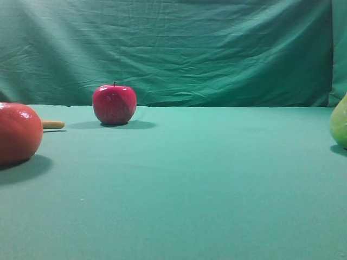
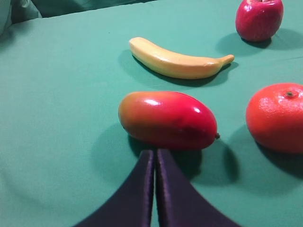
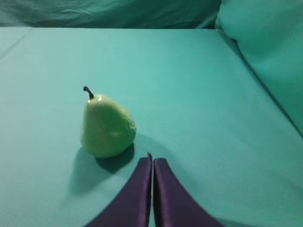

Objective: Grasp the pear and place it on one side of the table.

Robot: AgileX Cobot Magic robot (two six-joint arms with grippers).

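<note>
- exterior high: teal table point(image 1: 179, 184) stretching wide under a wrinkled teal backdrop point(image 1: 173, 49). red apple point(image 1: 114, 104) standing upright near the far edge, left of centre, stem up. large orange-red fruit point(image 1: 19, 132) cut off by the left border, nearer the camera than the apple. tip of a yellow banana point(image 1: 52, 124) poking out from behind that fruit. only a sliver of the yellow-green pear point(image 1: 340, 122) seen at the far right border, resting on the cloth, well apart from the apple. no arm or gripper seen here.
- left wrist: left gripper point(image 2: 155, 156) low in the picture, dark fingers pressed together with only a thin seam between them, holding nothing. tips just in front of a red-and-orange mango point(image 2: 168, 119) lying on its side, apparently not touching it. banana point(image 2: 177, 60) lying beyond the mango, apart from it. orange-red fruit point(image 2: 277, 116) to the right of the mango, with a gap between. apple point(image 2: 259, 18) at the top right corner, well apart from the rest.
- right wrist: right gripper point(image 3: 152, 161) with fingers closed tight against each other, gripping nothing. pear point(image 3: 106, 125) standing upright on the table point(image 3: 189, 85), narrow end and dark stem up, just beside the fingertips to their left, not touching. shadow of the pear falling toward the camera. bunched teal cloth at the upper right.
</note>
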